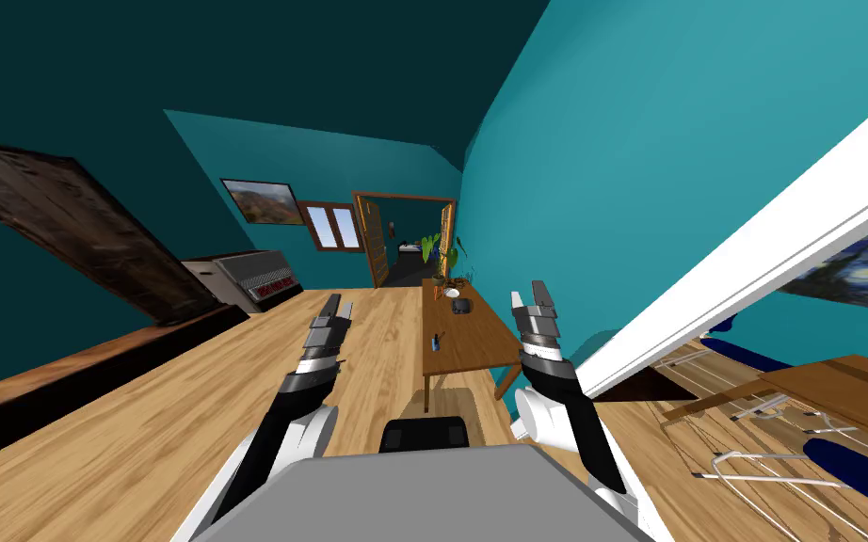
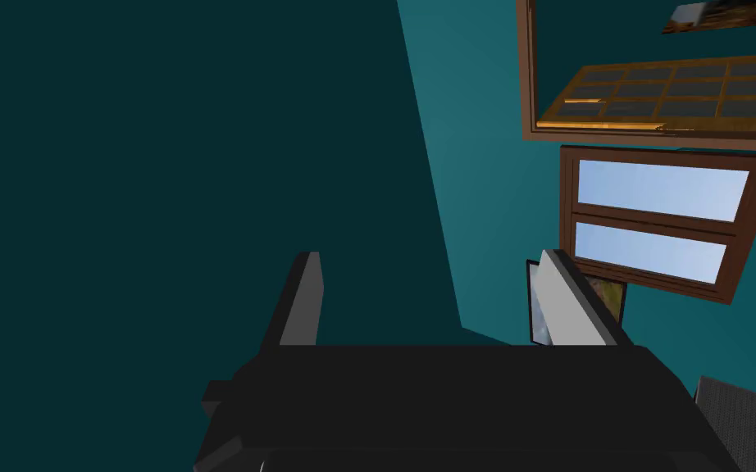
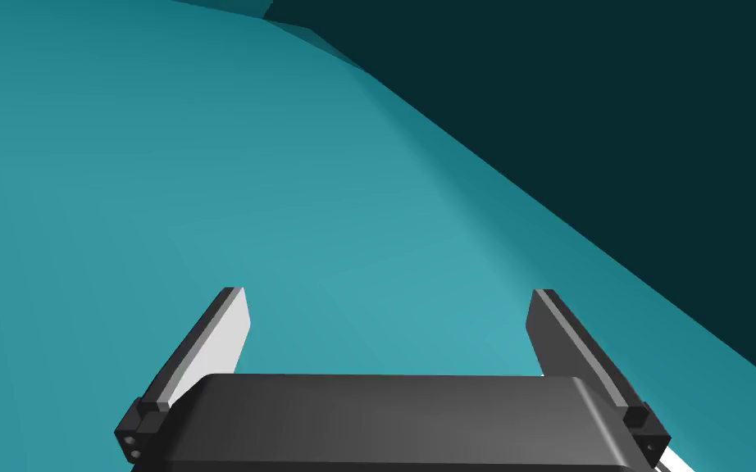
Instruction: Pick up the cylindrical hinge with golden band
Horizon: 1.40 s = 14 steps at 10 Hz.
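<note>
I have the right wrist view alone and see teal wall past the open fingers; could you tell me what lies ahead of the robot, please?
Observer: A wooden table stands ahead on the wood floor, nearer the right arm's side.
Operator: Is anything small on it?
Observer: Yes, a small blue thing stands by the table's near left edge. It may be the hinge, but it is too small to make out a golden band.
Operator: And the other arm?
Observer: The left gripper is raised over the floor to the left of the table, fingers open and holding nothing.
</note>
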{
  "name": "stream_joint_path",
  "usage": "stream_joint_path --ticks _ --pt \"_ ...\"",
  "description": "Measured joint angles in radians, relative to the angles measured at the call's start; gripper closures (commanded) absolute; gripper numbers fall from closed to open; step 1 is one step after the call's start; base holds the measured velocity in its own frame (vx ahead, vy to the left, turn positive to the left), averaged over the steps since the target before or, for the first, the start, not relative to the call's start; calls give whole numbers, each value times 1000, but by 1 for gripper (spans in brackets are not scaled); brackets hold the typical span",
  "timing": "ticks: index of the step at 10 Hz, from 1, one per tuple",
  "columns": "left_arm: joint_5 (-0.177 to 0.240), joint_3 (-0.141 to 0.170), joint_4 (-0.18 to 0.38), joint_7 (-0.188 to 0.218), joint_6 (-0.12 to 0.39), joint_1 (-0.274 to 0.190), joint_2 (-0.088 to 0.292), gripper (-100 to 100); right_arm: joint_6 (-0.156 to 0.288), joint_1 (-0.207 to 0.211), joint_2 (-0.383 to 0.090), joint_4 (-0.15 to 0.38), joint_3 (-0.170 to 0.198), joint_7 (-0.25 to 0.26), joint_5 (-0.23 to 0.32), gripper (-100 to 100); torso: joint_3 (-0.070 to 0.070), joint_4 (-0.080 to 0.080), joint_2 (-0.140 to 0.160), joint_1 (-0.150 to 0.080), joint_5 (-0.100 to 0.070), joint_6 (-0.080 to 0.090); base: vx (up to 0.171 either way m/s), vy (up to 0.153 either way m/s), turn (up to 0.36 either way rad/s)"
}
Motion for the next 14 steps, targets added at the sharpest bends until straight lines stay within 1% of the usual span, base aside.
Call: stream_joint_path --ticks 1,2,3,4,5,6,7,8,9,10,12,13,14 --pt "-1 1 6 4 10 2 26 -100 0 0 0 0 0 0 0 0 0 0 0 -1 0 0 -14 -29 -181" --pt "0 7 23 10 21 -1 53 -100 0 0 0 0 0 0 0 0 0 0 1 -1 0 0 -16 -33 -217" --pt "-3 6 32 15 34 4 72 -100 0 0 0 0 0 0 0 0 1 0 1 -2 0 0 -19 -39 -185" --pt "-9 -2 53 16 36 15 85 -100 0 0 0 0 0 0 0 0 1 0 1 -2 0 0 -17 -45 -235" --pt "-12 -4 61 21 46 29 102 -100 0 0 0 0 0 0 0 0 1 0 1 -3 -1 0 -15 -46 -300" --pt "-11 4 80 32 65 28 124 -100 0 0 0 0 0 0 0 0 1 0 1 -3 -1 1 -15 -44 -250" --pt "-12 8 88 44 89 39 144 -100 0 0 0 0 0 0 0 0 1 0 1 -3 -1 0 -14 -56 -262" --pt "-19 4 118 49 105 39 153 -100 0 0 0 0 0 0 0 0 1 0 1 -3 -1 0 -16 -69 -355" --pt "-22 8 135 59 132 41 171 -100 0 0 0 0 0 0 0 0 1 0 1 -4 -1 1 -18 -63 -355" --pt "-29 4 153 65 163 42 179 -100 0 0 0 0 0 0 0 0 1 0 2 -4 -1 0 -7 -69 -377" --pt "-30 18 217 92 202 47 218 -100 0 0 0 0 0 0 0 0 1 0 1 -4 -1 1 -13 -74 -413" --pt "-40 11 224 99 236 58 223 -100 0 0 0 0 0 0 0 0 1 0 2 -5 -1 0 -7 -81 -345" --pt "-39 19 252 115 255 74 249 -100 0 0 0 0 0 0 0 0 1 0 2 -4 -1 0 -4 -88 -417"
